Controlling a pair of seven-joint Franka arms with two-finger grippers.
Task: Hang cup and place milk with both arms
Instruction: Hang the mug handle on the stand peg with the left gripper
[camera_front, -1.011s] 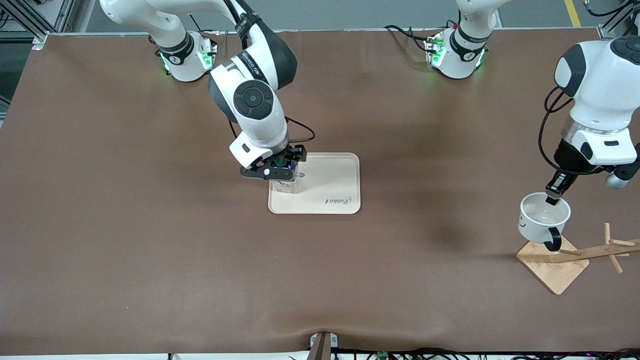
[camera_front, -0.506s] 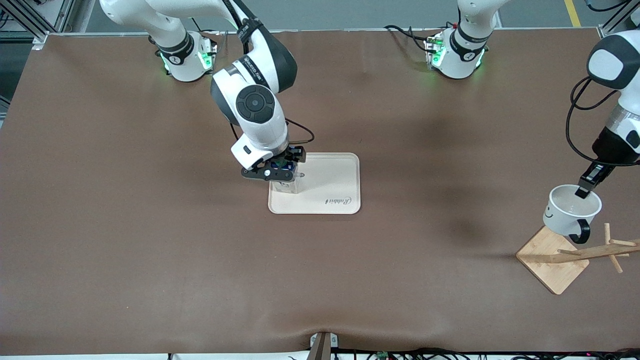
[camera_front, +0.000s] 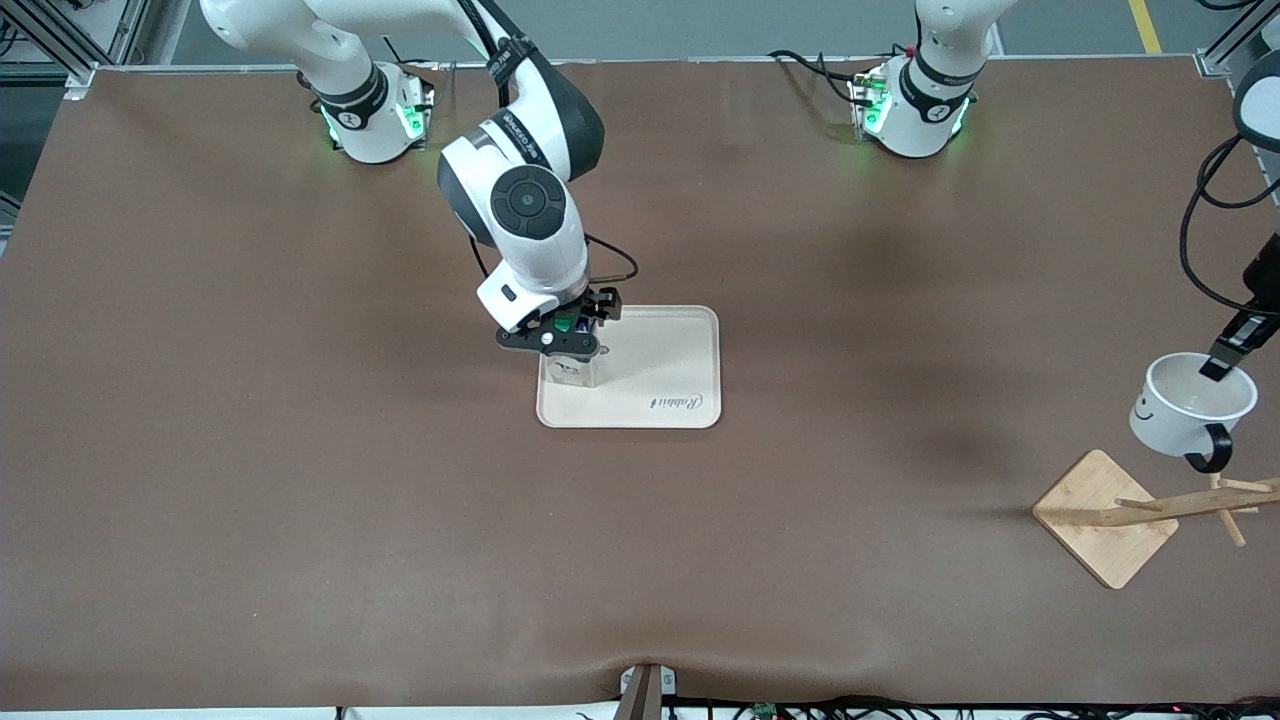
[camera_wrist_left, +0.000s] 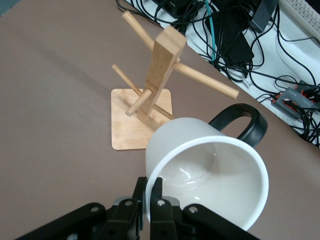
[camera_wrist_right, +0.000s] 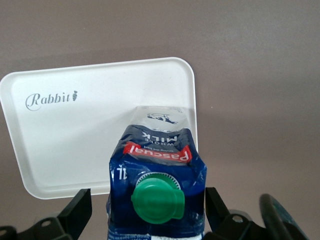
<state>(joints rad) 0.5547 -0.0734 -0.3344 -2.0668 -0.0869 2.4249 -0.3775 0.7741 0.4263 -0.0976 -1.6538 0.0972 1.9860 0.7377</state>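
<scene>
My left gripper (camera_front: 1222, 365) is shut on the rim of the white cup (camera_front: 1190, 405), one finger inside and one outside. The cup hangs tilted in the air, its black handle (camera_front: 1212, 452) just above the pegs of the wooden rack (camera_front: 1180, 505). In the left wrist view the cup (camera_wrist_left: 210, 170) fills the foreground at my left gripper (camera_wrist_left: 150, 192), with the rack (camera_wrist_left: 160, 70) past it. The milk (camera_front: 572, 368) stands upright on a corner of the cream tray (camera_front: 670, 350). My right gripper (camera_front: 558, 338) is open, its fingers apart on either side of the milk (camera_wrist_right: 157, 170) on the tray (camera_wrist_right: 75, 140).
The rack's square wooden base (camera_front: 1105, 515) sits near the left arm's end of the table, nearer to the front camera than the cup. The tray carries the printed word "Rabbit" (camera_front: 672, 402). Brown cloth covers the table (camera_front: 300, 450).
The left arm carried the cup toward its end of the table and a little upward, from over the rack's base to over its pegs. The right gripper shifted slightly over the milk, still open.
</scene>
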